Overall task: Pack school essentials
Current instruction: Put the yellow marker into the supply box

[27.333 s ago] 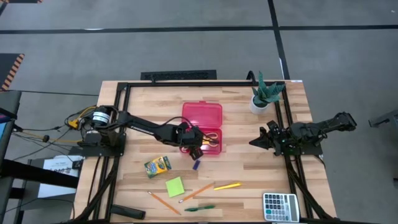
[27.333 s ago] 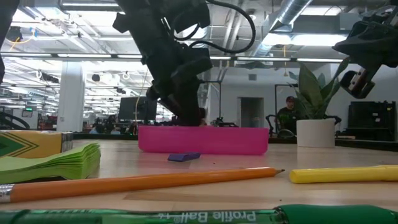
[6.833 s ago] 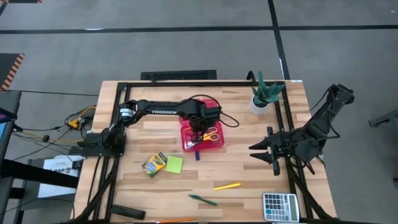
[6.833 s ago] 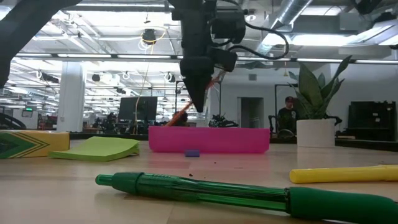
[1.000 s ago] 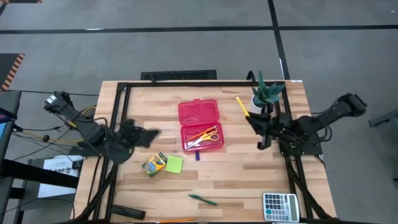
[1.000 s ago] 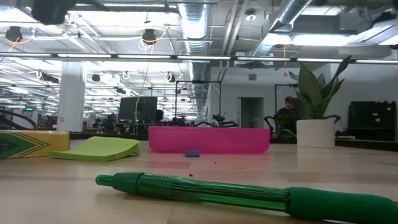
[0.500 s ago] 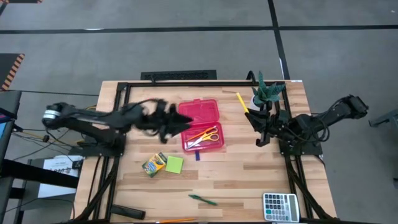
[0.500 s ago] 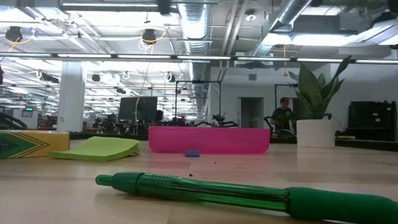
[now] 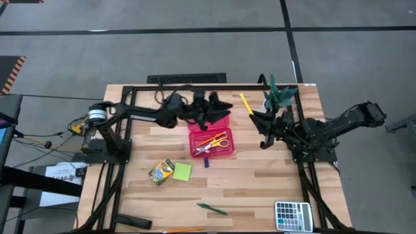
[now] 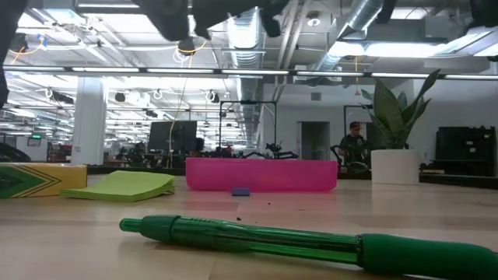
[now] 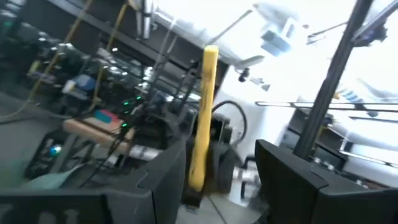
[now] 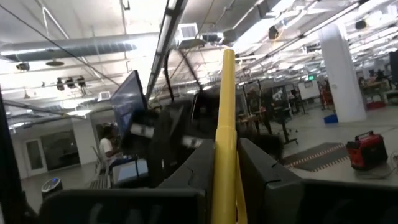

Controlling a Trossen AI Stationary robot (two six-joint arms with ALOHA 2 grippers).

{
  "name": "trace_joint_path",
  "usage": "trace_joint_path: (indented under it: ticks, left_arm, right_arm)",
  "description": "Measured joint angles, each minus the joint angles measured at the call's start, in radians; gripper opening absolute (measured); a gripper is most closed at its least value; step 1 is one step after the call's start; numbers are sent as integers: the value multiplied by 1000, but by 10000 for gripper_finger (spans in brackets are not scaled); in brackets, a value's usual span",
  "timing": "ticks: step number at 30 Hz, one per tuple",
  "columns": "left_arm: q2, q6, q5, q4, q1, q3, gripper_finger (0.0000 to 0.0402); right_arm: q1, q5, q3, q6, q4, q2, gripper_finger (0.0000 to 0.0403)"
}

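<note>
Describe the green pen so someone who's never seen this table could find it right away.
Start at the pink case in the middle of the wooden table, then move toward the near edge, where the grey calculator sits at the corner. The green pen lies alone on bare wood between them. It is the only dark green, slim thing there; the lime sticky-note pad is flat and square.

Grey floor — bright ceiling lights, exposed ducts
</note>
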Motion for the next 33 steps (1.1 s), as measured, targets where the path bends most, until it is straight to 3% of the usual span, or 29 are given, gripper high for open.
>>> trace_joint_path:
  ticks: [6, 13, 33]
  left_arm:
    - [51, 44, 1, -144, 4, 142, 186]
    - [51, 92, -8, -215, 4, 177, 180]
    - [51, 110, 3, -207, -1, 179, 14]
  right_arm:
    - [-17, -29, 0, 49, 1, 40, 62]
    - [-16, -29, 0, 49, 1, 46, 62]
    - [-16, -26, 0, 52, 0, 46, 63]
